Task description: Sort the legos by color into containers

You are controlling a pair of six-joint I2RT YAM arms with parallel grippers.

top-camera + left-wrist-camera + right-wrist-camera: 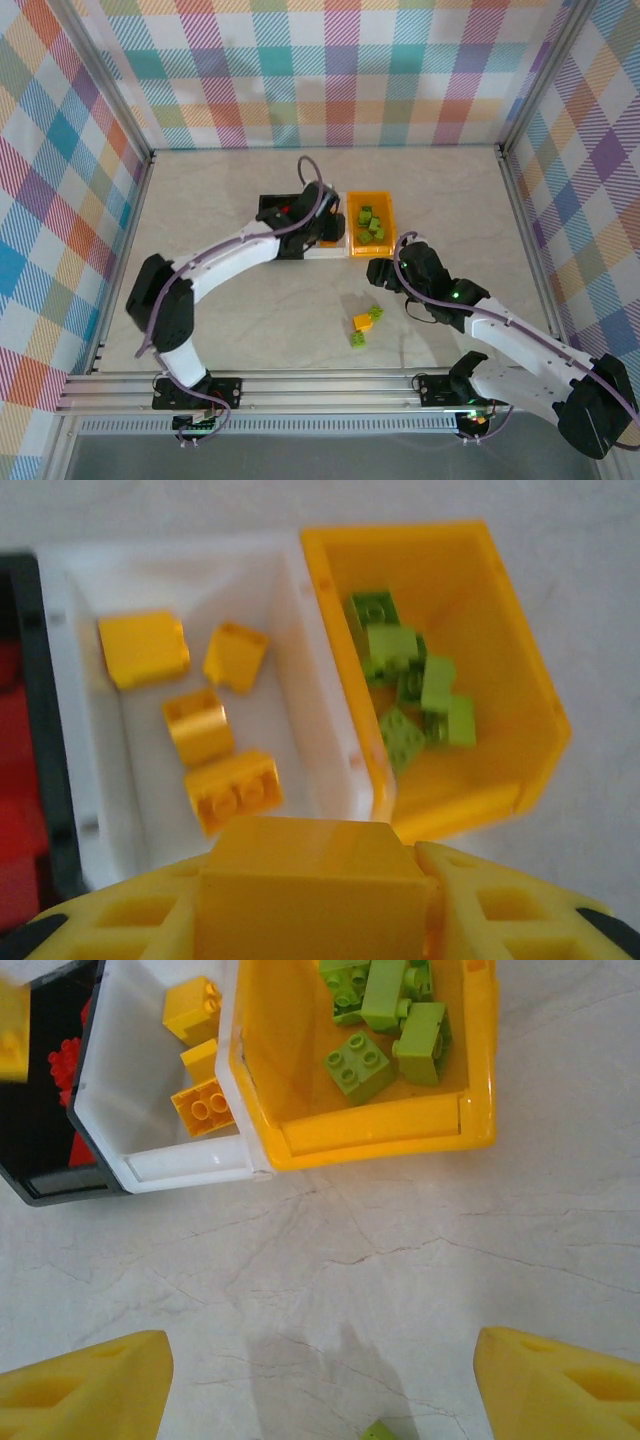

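Three bins (pixel 371 196); three loose bricks (pixel 362 321) on table (pixel 250 330); one held brick (pixel 305 880); two arms (pixel 235 255).

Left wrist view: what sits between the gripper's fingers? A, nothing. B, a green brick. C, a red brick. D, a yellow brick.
D: a yellow brick is held in the left gripper, close to the white bin that holds other yellow bricks.

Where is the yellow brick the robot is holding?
The yellow brick hangs in the left claw, bottom middle of the left wrist view, over the near end of the white bin, which sits between the black bin and the orange bin.
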